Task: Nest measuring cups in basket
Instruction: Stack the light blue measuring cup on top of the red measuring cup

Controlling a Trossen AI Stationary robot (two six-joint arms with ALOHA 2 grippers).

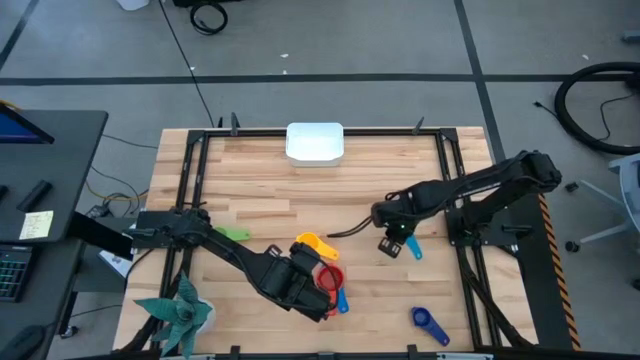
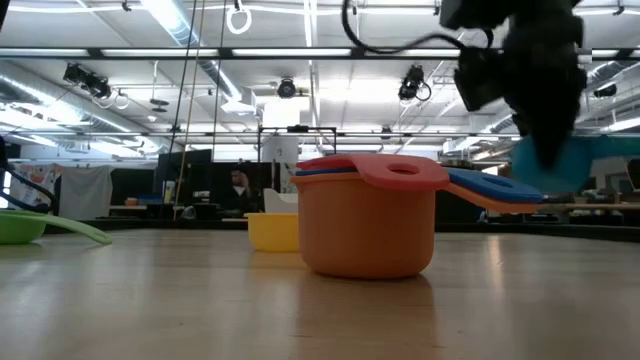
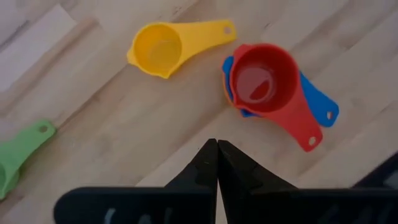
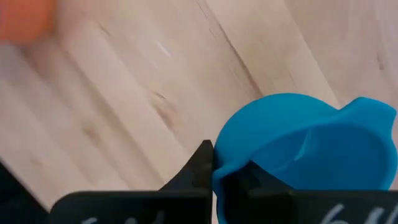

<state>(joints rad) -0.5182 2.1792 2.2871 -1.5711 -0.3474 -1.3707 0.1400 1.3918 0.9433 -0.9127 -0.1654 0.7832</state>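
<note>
The green cup [image 1: 233, 234] is sitting off to the left gripper's [image 1: 322, 300] left, well apart from it. That gripper is hovering with fingers pressed together, holding nothing, right by the yellow cup [image 1: 309, 243] and the red cup [image 1: 329, 277], which is nesting in a stack with blue and orange ones. Further right, the right gripper [image 1: 393, 243] is clamping down on the light blue cup [image 4: 311, 146]. The white basket [image 1: 315, 142] is waiting well beyond both, and a dark blue cup [image 1: 430, 324] is lying near the front edge.
</note>
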